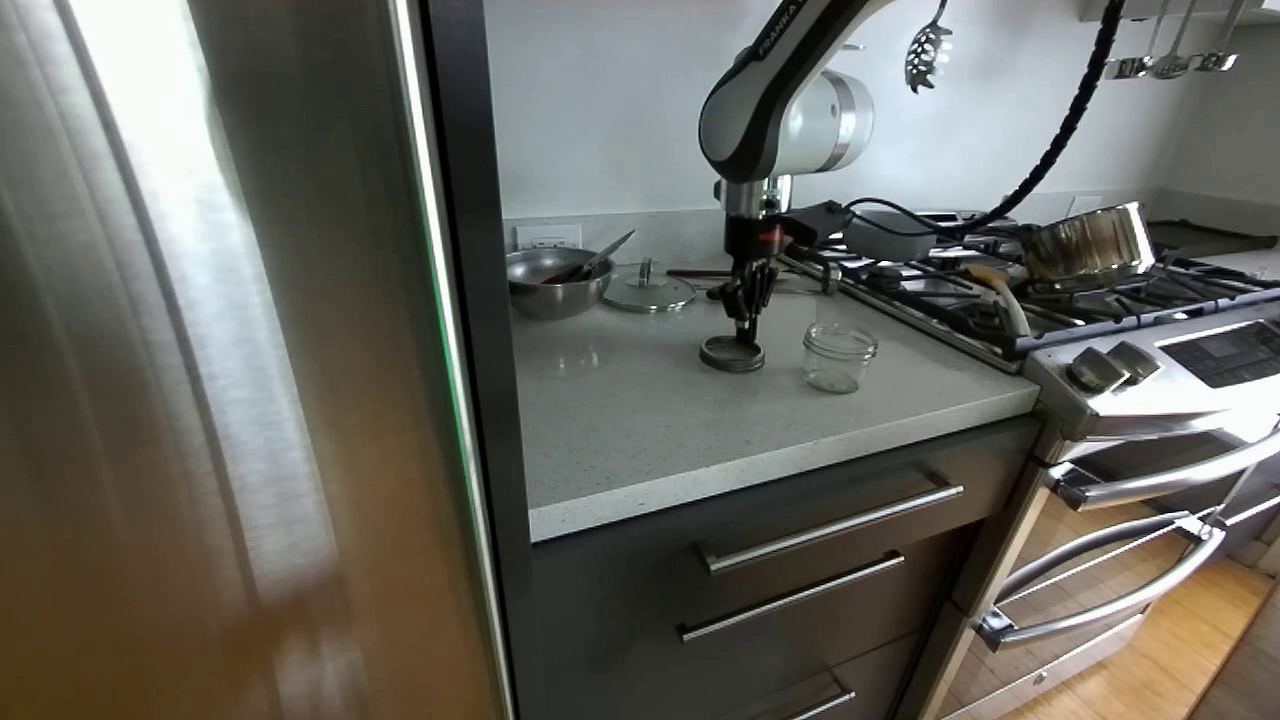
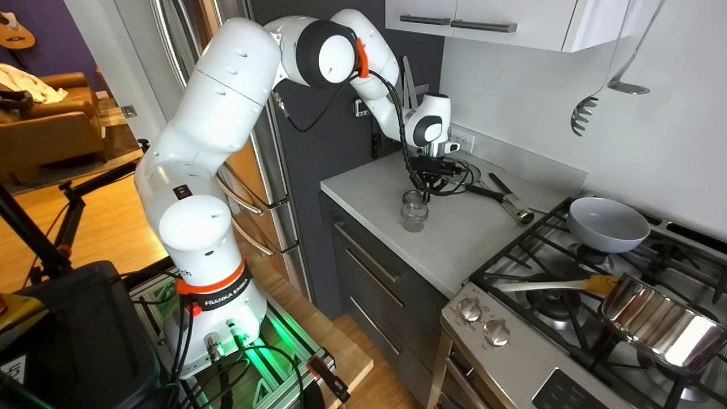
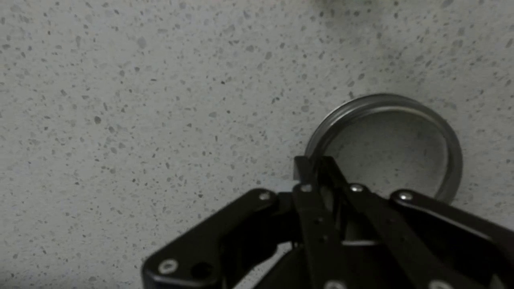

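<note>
Far to the left of the metal ring (image 1: 733, 366), in an exterior view, the refrigerator (image 1: 260, 400) rose like a wall beside your surface (image 1: 640, 440). Next came the steel bowl (image 1: 548, 302), behind and left of the ring, a utensil (image 1: 608, 252) leaning out over its rim. The glass lid (image 1: 650, 292) lay knob up, behind the ring and a little left. The ring itself lay flat on the surface; your jaws pointed straight down at it, clenched on its band, one side outside and the other inside. Behind the ring, partly hidden by your arm (image 1: 740, 130), dark-handled utensils (image 2: 484, 192) lay on the surface. Just right of the ring, apart from it, the glass jar (image 1: 838, 358) stood upright, the closest obstacle to you. Above and right of the ring, a slotted spoon (image 1: 928, 57) hung and your black cable (image 1: 1075, 130) climbed from the arm. Well right of the ring was the range (image 1: 1150, 402), carrying a pale bowl (image 2: 609, 221), a pale-handled utensil (image 2: 539, 286) with an orange head and, farther right, a tilted steel pot (image 1: 1090, 250).
</note>
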Controlling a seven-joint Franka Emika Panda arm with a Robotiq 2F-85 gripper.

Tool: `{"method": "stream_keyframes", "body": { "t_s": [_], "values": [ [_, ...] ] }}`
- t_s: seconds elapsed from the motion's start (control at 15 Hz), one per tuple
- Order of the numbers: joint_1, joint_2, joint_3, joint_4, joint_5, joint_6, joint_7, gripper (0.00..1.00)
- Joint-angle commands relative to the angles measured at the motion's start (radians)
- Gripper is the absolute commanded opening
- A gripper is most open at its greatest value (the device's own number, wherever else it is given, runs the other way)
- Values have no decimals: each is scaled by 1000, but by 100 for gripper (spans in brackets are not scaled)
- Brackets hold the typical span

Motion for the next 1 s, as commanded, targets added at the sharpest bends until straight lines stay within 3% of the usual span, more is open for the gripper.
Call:
{"method": "stream_keyframes", "body": {
  "t_s": [0.0, 0.6, 0.93],
  "values": [
    [-4, -14, 5, -6, -22, -27, 15, 1],
    [39, -99, -33, -81, -86, -21, 105, 1],
    [50, -34, -27, 2, -79, -86, 165, 1]
  ]
}}
